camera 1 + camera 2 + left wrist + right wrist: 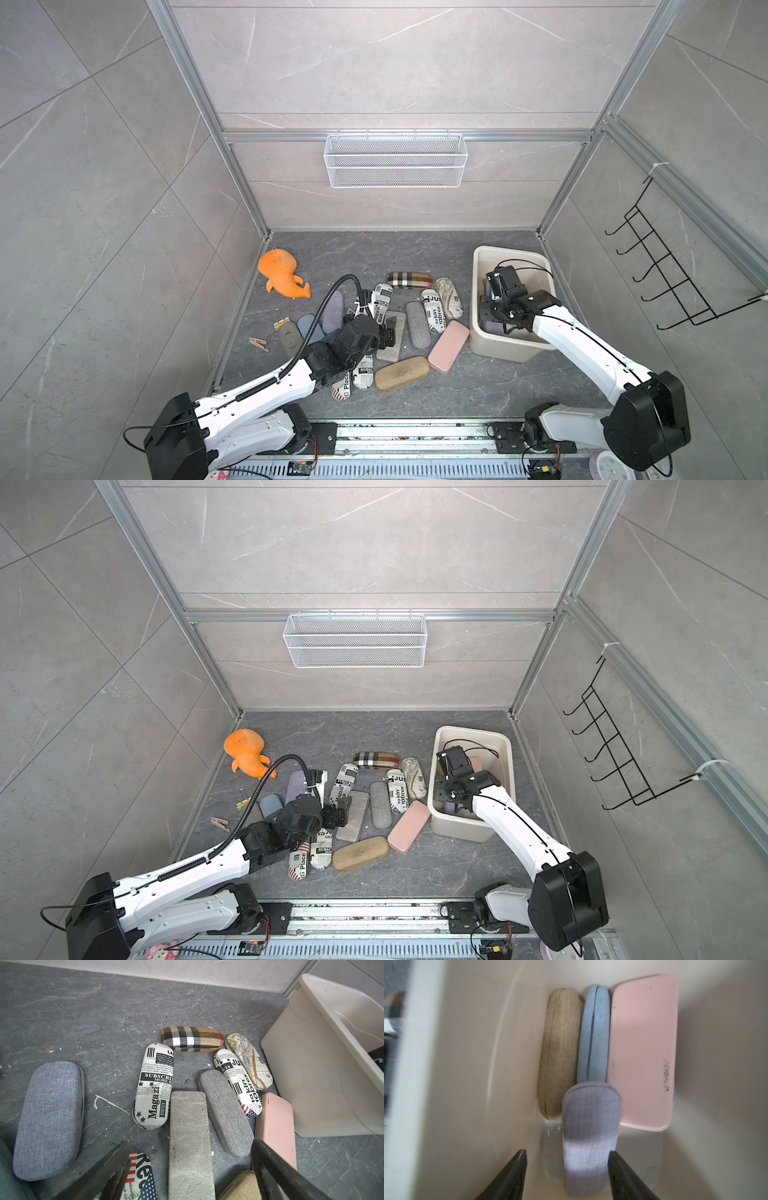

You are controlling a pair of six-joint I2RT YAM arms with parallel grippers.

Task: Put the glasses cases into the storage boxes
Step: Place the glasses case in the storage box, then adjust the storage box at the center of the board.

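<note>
Snagging is avoided if the right gripper (566,1152), jaws parted around the lilac case (589,1118) in the tub (467,1064), is raised straight; the left gripper (190,1141) is spread wide.

In both top views we see bright, even light from above, soft shadows on the grey bench (415,257) and wide-angle stretch at the edges. The left wrist view is crisp. The right wrist view is blurred; inside the cream tub (477,1064) a pale band of light crosses the lilac case (589,1155).
</note>
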